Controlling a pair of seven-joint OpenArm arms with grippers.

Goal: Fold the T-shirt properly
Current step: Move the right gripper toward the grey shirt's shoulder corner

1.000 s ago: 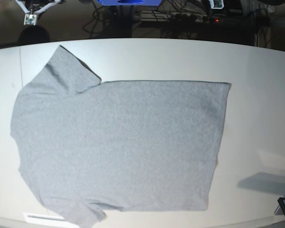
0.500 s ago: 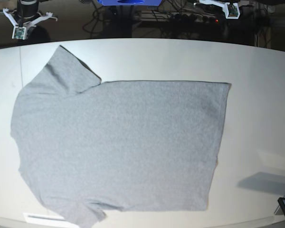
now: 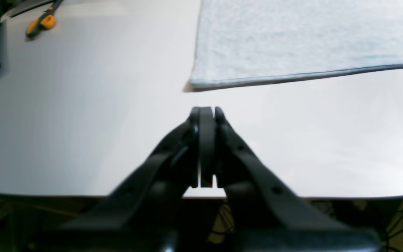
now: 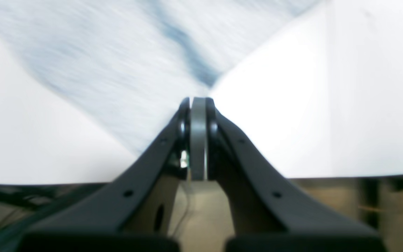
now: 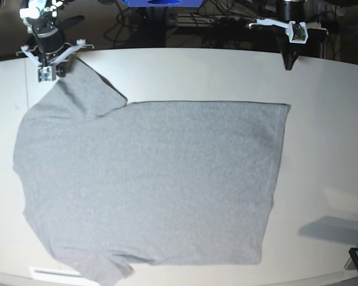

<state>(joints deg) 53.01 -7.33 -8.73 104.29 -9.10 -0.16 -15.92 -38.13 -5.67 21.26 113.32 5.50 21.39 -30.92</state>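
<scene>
Both arms poised at the far table edge, shirt flat and unfolded.

The T-shirt lies spread on the table, plain side up, sleeves toward the base view's left, hem toward its right. The right gripper hovers over the far sleeve, the left gripper near the far hem corner; both jaws are pressed together and empty, likely staged to pinch that long edge.

t-shirt flat on table, claws at far edge
</scene>
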